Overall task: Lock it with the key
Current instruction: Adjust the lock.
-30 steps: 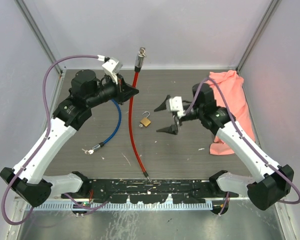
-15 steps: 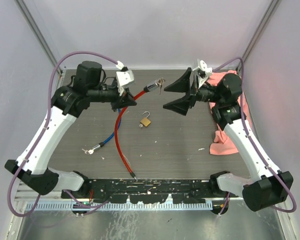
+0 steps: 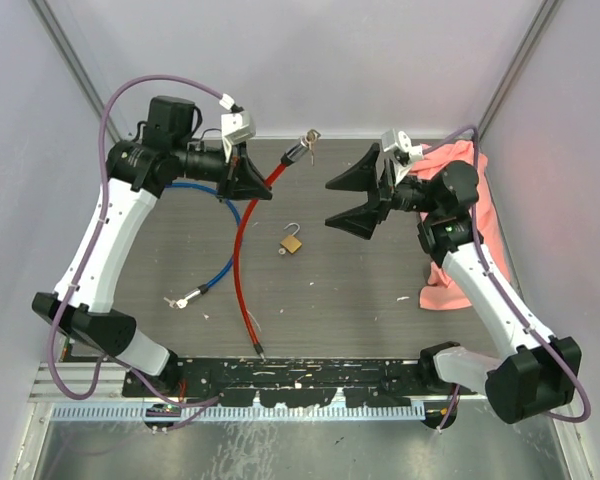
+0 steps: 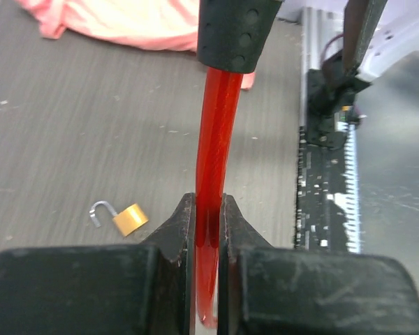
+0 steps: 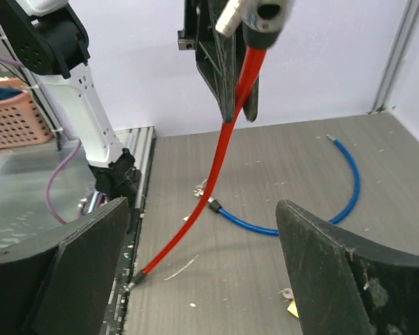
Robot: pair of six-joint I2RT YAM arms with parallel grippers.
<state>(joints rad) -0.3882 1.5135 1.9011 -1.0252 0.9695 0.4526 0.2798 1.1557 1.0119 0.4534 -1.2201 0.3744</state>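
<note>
Red cable lock (image 3: 242, 250): pinched partway along by the left gripper (image 3: 258, 187). Its far end is raised off the worktop (image 3: 360, 300) and its bare tail trails down to the front rail (image 3: 310, 372).
Lock head (image 3: 298, 152): up in the air between the two arms, with the key (image 3: 311, 136) at its tip.
Just changed: a second ago the cable already hung in the air from the left gripper with its head pointing up, and the right gripper (image 3: 330, 205) hung low beside the brass padlock (image 3: 292, 243). Now the head is swung rightward, and the right gripper has risen to face it.
Meaning for the task: I'd judge the head is being held out so the other arm can reach the key. No turn of the key has begun.
Jaws, left: pressed together on the red cable, near the black collar (image 4: 230, 35) of the head, as the wrist view shows plainly.
Jaws, right: spread wide, holding nothing and touching nothing, near the key but apart from it.
Padlock: on the worktop, shackle open, untouched.
Blue cable (image 3: 230, 240): curled on the worktop beside the red one.
Pink cloth (image 3: 470, 190): heaped at the right edge, under the right arm.
</note>
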